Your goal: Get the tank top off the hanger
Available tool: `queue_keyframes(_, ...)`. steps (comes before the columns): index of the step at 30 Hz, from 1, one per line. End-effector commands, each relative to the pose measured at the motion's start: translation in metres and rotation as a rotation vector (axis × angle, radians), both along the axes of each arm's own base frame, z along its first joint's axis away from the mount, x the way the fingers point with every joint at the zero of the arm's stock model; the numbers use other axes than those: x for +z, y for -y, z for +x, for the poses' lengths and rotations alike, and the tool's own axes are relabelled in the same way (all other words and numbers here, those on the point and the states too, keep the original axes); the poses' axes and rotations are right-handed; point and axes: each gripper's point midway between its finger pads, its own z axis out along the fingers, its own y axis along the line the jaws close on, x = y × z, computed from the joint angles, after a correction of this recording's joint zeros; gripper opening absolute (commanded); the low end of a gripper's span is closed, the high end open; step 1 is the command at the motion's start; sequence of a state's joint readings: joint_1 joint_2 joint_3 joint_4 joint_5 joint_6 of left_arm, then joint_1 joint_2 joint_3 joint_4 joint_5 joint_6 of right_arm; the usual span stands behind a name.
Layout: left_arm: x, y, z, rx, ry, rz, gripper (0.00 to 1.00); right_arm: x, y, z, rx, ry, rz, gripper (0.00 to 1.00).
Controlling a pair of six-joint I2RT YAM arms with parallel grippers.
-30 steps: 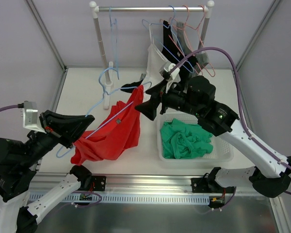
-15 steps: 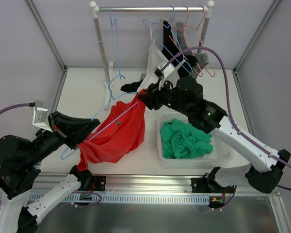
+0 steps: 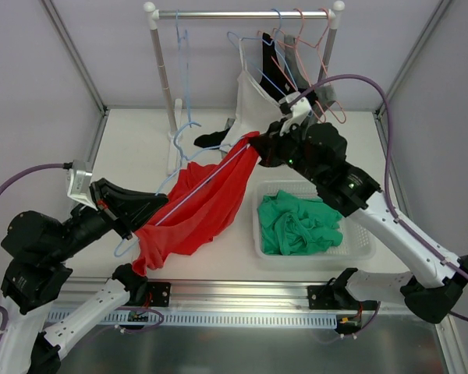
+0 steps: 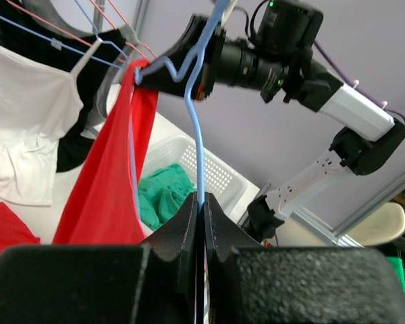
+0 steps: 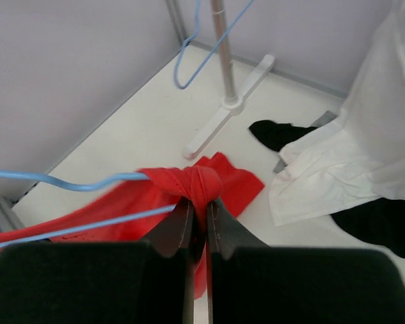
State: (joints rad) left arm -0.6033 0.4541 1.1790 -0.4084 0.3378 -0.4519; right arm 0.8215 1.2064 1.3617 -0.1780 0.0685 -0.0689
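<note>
The red tank top (image 3: 196,212) hangs on a light blue hanger (image 3: 189,199) held high over the table's left half. My left gripper (image 3: 161,204) is shut on the hanger's wire (image 4: 198,135), with the tips (image 4: 201,202) pinched around it. My right gripper (image 3: 257,143) is shut on the tank top's upper strap (image 5: 201,182), which bunches red between the fingers (image 5: 200,202) beside the hanger's end (image 5: 88,182). From the left wrist view, the strap (image 4: 136,94) stretches up to the right gripper's tips (image 4: 148,73). The cloth's lower part drapes toward the table.
A white basket (image 3: 362,251) holding green clothes (image 3: 300,222) stands right of the tank top. Behind is a clothes rack (image 3: 242,14) with a white top (image 3: 249,105), black garments (image 3: 269,62) and several bare hangers. A black garment (image 3: 210,140) lies by the rack's foot.
My right gripper has shut on the red strap and drawn it back and to the right. The left arm has shifted slightly right with the hanger, so the cloth is stretched.
</note>
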Motion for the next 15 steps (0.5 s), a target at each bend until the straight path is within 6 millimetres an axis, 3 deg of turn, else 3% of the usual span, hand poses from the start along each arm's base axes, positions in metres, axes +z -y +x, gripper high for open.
queue_keyframes(1, 0.025, 0.003, -0.024, -0.101, 0.122, -0.03, 0.0, 0.023, 0.051, 0.032, -0.198, 0.05, 0.047, 0.0)
queue_keyframes(4, 0.027, 0.012, -0.027, -0.159, 0.125, -0.007, 0.0, 0.019, 0.049, 0.039, -0.139, 0.033, 0.03, 0.0)
queue_keyframes(7, 0.037, 0.016, -0.024, -0.169, 0.136, -0.002, 0.0, 0.012, 0.035, 0.032, -0.018, 0.011, 0.02, 0.0)
queue_keyframes(10, 0.047, 0.014, -0.02, -0.144, 0.155, -0.017, 0.0, 0.009, 0.037, 0.028, 0.002, -0.006, 0.027, 0.0)
queue_keyframes(14, 0.069, 0.017, -0.008, -0.111, 0.216, -0.106, 0.0, -0.014, 0.02, 0.0, 0.154, -0.09, 0.063, 0.0)
queue_keyframes(15, 0.088, 0.016, -0.009, -0.114, 0.277, -0.166, 0.0, -0.009, 0.013, -0.006, 0.203, -0.069, 0.099, 0.0)
